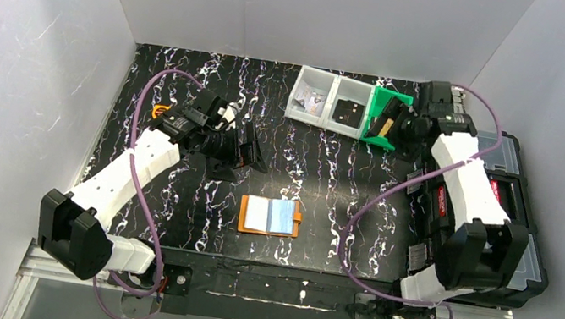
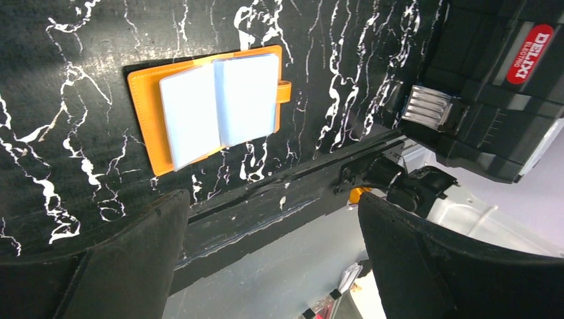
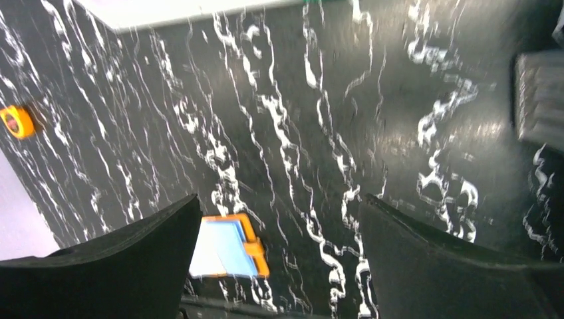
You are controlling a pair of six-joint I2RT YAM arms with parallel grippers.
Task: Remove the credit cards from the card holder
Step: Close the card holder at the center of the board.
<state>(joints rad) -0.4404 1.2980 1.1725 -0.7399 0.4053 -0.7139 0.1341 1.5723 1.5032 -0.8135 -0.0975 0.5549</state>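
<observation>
card holder [image 2: 143, 100] 1 | pale cards [image 2: 189, 113] showing 2 | tape measure [image 3: 16, 121] 1 | clear bin [image 1: 331, 99] 2 | black toolbox [image 2: 479, 113] 1

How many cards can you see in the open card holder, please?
2, both in the orange card holder: one pale blue card beside the closure tab, another pale card next to it, away from the tab. More may be hidden beneath them.

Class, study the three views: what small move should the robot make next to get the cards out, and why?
Probably lower the left gripper toward the card holder. It lies opened flat on the table with pale cards showing inside. The left gripper hangs open and empty close by, while the right gripper, also open, is farther off.
</observation>
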